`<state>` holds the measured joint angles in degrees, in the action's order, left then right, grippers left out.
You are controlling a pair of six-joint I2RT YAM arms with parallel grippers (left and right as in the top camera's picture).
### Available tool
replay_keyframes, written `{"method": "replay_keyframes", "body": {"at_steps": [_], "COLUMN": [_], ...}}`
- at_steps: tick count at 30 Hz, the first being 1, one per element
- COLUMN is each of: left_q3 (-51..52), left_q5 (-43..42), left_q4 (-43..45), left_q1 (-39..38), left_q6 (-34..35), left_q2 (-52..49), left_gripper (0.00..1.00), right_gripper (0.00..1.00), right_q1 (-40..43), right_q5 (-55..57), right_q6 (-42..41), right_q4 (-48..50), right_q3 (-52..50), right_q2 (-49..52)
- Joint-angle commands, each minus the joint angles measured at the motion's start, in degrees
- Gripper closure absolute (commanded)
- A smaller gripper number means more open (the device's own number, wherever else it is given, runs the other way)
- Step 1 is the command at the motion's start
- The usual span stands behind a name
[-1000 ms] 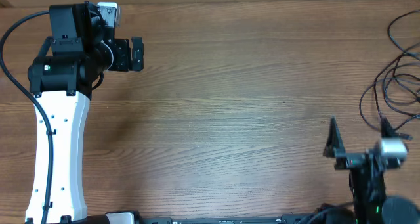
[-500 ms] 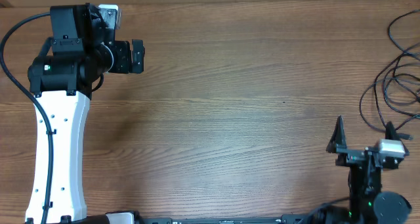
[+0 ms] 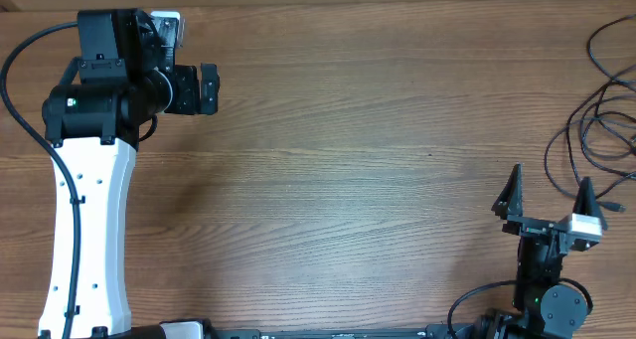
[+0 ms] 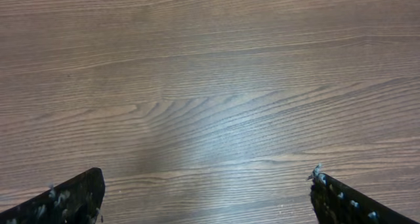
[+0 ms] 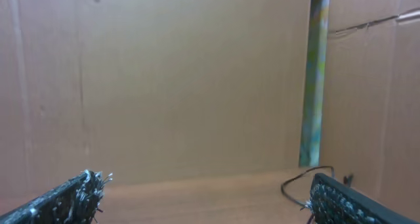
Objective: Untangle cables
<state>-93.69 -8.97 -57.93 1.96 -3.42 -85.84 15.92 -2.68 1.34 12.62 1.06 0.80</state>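
**Operator:** Report the state of both end effectors.

**Technician:** Left gripper (image 3: 211, 87): jaws spread fully, nothing between them. The left wrist view shows only bare wood grain between its 2 black, scuffed fingertips (image 4: 72, 199). Right gripper (image 3: 549, 193): jaws likewise fully apart and empty, with 2 tapered black fingers pointing toward the far edge.

**Operator:** Where are the cables?

**Technician:** The cables (image 3: 586, 130) lie at the right edge of the table (image 3: 348, 180). They are thin black cords in loose, overlapping loops, partly cut off by the frame. They sit just beyond and to the right of the right gripper. No strand touches its right finger.

**Operator:** Surfaces?

**Technician:** The table is matte brown with a straight wood grain. The right wrist view shows a plain, flat cardboard wall (image 5: 164, 79) behind 1 curved cable loop.
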Motion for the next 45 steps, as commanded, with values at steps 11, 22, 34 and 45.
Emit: {"method": "replay_keyframes", "body": {"at_steps": [11, 22, 34, 45], "left_q3": [-1.03, -1.03, -1.03, -1.03], "left_q5": [-0.04, -0.07, -0.09, -0.07], "left_q4": [-0.17, -0.37, -0.98, -2.14], "left_q1": [-0.11, -0.13, -0.13, -0.13], "left_q6": [-0.85, -0.85, 0.87, 0.87], "left_q2": [0.09, 0.09, 0.07, 0.07], "left_gripper": [0.00, 0.00, 0.00, 0.00], "right_gripper": [0.00, 0.00, 0.00, 0.00], "right_q1": [-0.07, -0.07, -0.07, -2.14], "right_q5": [0.50, 0.50, 0.50, 0.50], "right_q6": [-1.36, -1.36, -1.36, -1.36], "right_q4": [-17.42, -17.42, -17.42, -17.42], "right_q3": [-0.57, -0.57, -0.57, -0.57], "right_q2": [7.34, 10.36, 10.36, 4.15]}}
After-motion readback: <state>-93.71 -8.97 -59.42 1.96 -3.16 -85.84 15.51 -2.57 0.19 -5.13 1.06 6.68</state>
